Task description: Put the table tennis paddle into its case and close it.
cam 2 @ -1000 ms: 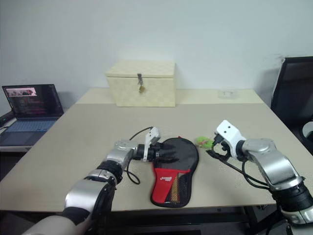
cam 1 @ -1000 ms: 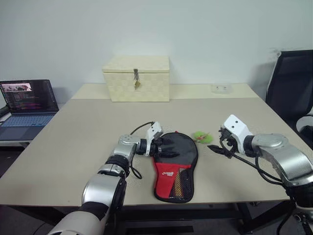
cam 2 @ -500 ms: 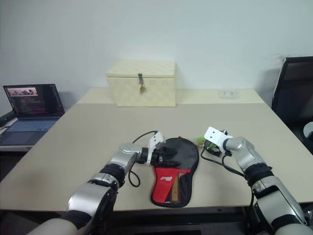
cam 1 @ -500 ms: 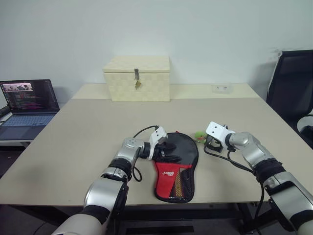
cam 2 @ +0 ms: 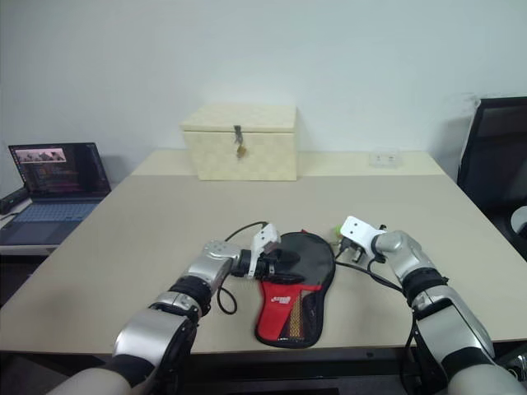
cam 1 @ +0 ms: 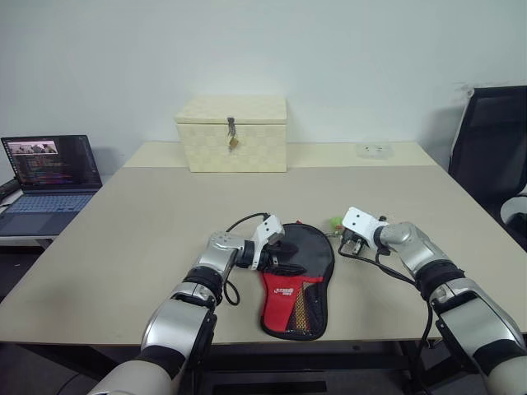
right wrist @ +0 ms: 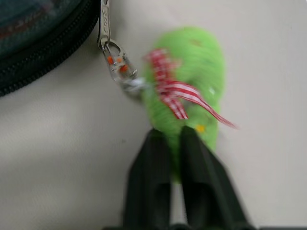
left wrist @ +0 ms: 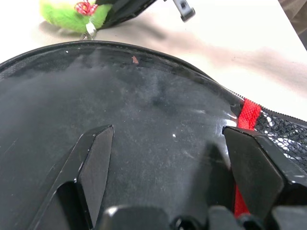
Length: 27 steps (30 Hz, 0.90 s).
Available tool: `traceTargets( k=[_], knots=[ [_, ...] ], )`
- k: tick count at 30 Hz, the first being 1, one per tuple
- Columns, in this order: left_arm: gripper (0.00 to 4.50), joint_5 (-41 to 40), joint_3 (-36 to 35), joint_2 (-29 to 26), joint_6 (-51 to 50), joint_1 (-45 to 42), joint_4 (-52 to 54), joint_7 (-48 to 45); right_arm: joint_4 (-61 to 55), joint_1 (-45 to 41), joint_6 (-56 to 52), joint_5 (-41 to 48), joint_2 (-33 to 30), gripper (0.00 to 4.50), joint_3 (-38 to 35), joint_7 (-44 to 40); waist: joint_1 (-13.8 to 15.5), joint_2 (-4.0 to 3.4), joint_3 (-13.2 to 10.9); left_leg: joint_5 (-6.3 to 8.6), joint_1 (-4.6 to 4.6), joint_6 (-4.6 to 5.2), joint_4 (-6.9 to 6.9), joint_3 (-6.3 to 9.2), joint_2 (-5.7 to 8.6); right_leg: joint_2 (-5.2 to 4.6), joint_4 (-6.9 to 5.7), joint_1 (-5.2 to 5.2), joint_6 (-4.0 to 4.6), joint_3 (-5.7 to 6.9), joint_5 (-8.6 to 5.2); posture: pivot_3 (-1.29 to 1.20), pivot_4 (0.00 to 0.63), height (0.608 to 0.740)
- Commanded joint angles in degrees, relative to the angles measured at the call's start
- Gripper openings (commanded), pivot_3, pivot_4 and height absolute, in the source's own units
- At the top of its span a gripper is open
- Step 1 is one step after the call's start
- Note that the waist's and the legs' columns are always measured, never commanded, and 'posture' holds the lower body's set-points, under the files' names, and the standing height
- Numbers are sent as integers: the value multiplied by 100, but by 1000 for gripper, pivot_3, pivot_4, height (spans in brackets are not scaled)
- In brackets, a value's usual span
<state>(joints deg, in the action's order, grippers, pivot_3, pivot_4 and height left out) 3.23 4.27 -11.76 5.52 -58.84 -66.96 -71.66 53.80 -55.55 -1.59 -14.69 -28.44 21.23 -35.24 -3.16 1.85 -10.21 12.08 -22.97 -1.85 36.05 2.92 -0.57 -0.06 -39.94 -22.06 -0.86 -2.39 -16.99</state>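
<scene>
The case [cam 1: 298, 276] is lying flat near the front edge of the table [cam 1: 148, 222], its narrow red end pointing toward the robot and its round black end pointing away. A red mesh pocket with a white logo is covering the near half. The paddle itself is not visible as a separate thing; whether it is sitting inside the case cannot be told.

The left gripper [cam 1: 280, 256] is reaching in from the left over the round black part of the case. In the left wrist view its two black fingers [left wrist: 93, 165] are standing wide apart, resting on or just above the black fabric, with a strip of red [left wrist: 248, 115] showing beside one of them; whether they are pressing down cannot be told.

The right gripper [right wrist: 173, 143] is sitting just beyond the case's far right edge. Its fingers are pinched close together on a small fuzzy green charm [right wrist: 192, 91] with a red and white ribbon. A small metal clip [right wrist: 115, 60] is linking the charm to the zip pull at the case's black rim.

Farther back, a cream checker-textured box [cam 1: 231, 132] with a metal latch is standing upright. A small white object [cam 1: 373, 149] is lying near the far right corner. An open laptop [cam 1: 48, 171] is sitting on a lower surface to the left, and a black chair [cam 1: 491, 140] is standing at the right.
</scene>
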Motion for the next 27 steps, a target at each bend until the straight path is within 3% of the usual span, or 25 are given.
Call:
traceTargets(
  k=[1,7,15,22,27],
  knots=[
    [3969,18,89,97,-41,68,-11,31,-350,142,-101,-109,-299,27,-147,-125,26,0,0,0,-1,0,0,0,1,-1,1,0,0,0,0,0,150,740],
    [3969,95,150,304,-72,88,-153,189,-1862,857,-548,-30,-1076,27,-340,-755,123,-3,1,0,-6,0,-1,3,8,-7,6,-1,-6,3,-3,0,150,740],
    [3969,192,209,443,-70,78,-348,457,-5712,2724,-2389,639,-2351,27,-878,-2319,163,-8,4,1,-4,0,1,9,17,-11,16,11,-41,7,-22,0,150,740],
    [3969,208,213,536,-75,61,-415,646,-8198,3767,-3947,1278,-2669,27,-1099,-2690,170,-11,7,1,9,-1,2,20,12,-10,48,43,-50,17,-19,0,150,740],
    [3969,229,234,609,-59,79,-436,753,-9161,4168,-4594,1613,-2901,27,-1119,-2745,175,-12,8,2,9,-1,0,28,12,-13,93,65,-65,24,-10,0,150,740]
  ],
)
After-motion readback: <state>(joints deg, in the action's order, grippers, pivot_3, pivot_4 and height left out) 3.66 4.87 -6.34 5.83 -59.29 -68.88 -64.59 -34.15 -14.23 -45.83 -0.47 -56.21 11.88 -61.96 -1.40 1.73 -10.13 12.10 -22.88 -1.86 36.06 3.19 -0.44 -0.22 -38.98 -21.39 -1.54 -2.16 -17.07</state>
